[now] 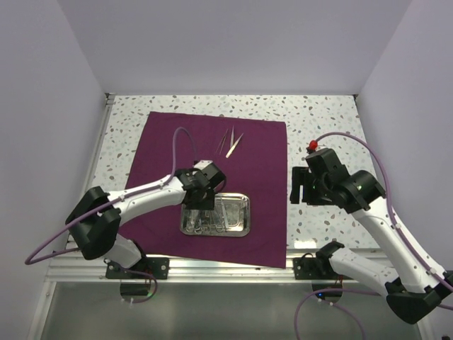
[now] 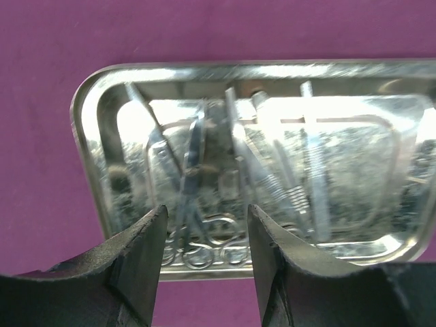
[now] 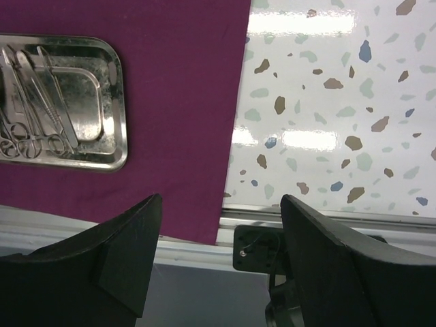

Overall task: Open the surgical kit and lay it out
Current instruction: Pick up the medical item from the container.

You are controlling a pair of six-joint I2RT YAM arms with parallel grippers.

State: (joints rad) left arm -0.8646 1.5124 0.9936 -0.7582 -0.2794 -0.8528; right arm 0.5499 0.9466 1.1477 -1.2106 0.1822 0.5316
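The purple cloth of the surgical kit is seen spread flat on the counter, so the opening part is judged to be done. The shiny steel tray is set on the near middle of the cloth. Two thin tweezers are laid side by side on the cloth near its far edge, well apart from the tray, so a small part of the laying out is judged to be done too. A bunch of silver tools is left lying in the tray, some with ring handles and some straight, and how many there are cannot be told. These are judged to be what must be taken out and set on the cloth. The left hand is held just above the ring handles with its fingers apart and nothing between them; whether the tools are touched cannot be told. The right hand is held over the right edge of the cloth, with its fingers wide apart and nothing held. No brand, label or writing can be read on anything
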